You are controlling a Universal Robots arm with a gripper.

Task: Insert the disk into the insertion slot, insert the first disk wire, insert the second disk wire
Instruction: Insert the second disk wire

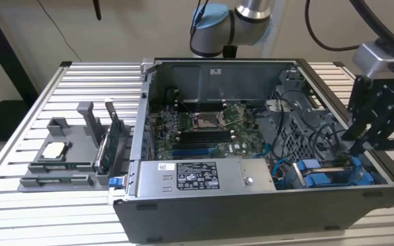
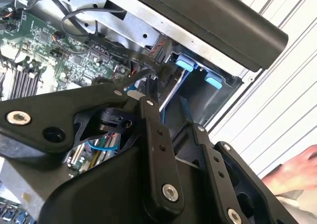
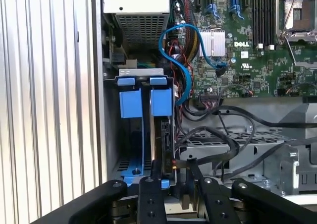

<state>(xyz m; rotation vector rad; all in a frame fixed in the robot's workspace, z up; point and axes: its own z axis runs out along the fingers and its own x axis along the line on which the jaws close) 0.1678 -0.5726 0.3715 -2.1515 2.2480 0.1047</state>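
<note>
The disk (image 3: 165, 135) stands on edge in the insertion slot (image 3: 130, 165), its blue carrier tab (image 3: 161, 101) beside a second blue tab (image 3: 131, 103). In the exterior view the slot (image 1: 328, 174) lies at the case's near corner, on that view's right. My black gripper (image 3: 173, 167) hangs low over the disk's end. Its fingers (image 3: 155, 170) are open around a small black connector (image 3: 171, 162) of a disk wire (image 3: 225, 154) that loops away over the metal cage. The gripper (image 1: 356, 149) dips inside the case wall, and its linkage (image 2: 153, 135) shows in the second wrist view.
The grey power-supply box (image 1: 197, 177) lies along the case's front, with the motherboard (image 1: 204, 128) behind it. Blue cables (image 3: 183, 60) curve beside the bay. A grey stand (image 1: 67, 154) sits on the slatted table at the exterior view's left. A person's hand (image 2: 292, 174) rests outside the case.
</note>
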